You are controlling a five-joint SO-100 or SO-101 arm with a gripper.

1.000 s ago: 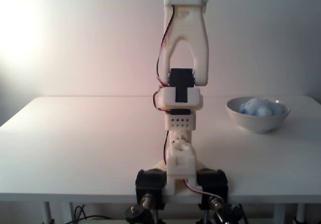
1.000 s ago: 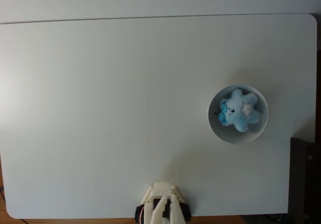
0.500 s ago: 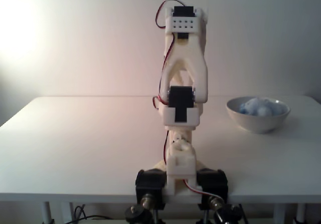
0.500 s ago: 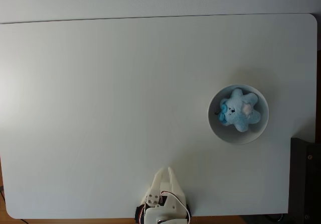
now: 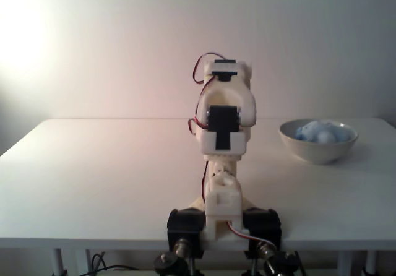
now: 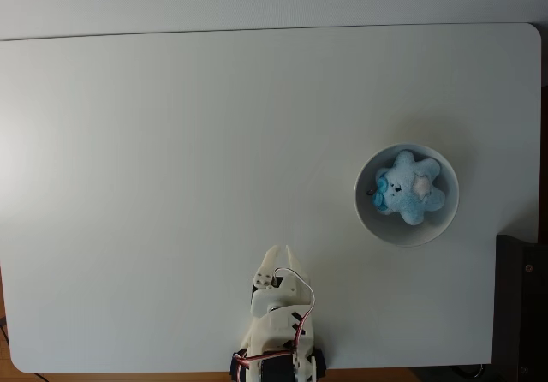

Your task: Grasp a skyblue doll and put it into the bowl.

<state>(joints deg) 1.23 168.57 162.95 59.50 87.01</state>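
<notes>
— Where is the skyblue doll [image 6: 408,188] from where you stand?

— Lying inside the bowl [image 6: 374,221], its lumpy arms spread out and pale patches up. From the side only its top [image 5: 317,132] peeks over the rim of the bowl [image 5: 317,153].

— And the bowl itself?

— On the white bench [image 6: 171,185], near the right edge in the view from above, about halfway between the far and near edges.

— The arm?

— Folded low over its base at the middle of the near edge, well apart from the bowl (red and white wires loop over its top). The jaws [image 6: 278,256] point toward the far edge, tips drawn close together with nothing between them. From the front they sit behind the arm's body [image 5: 223,118], so I cannot tell there.
</notes>
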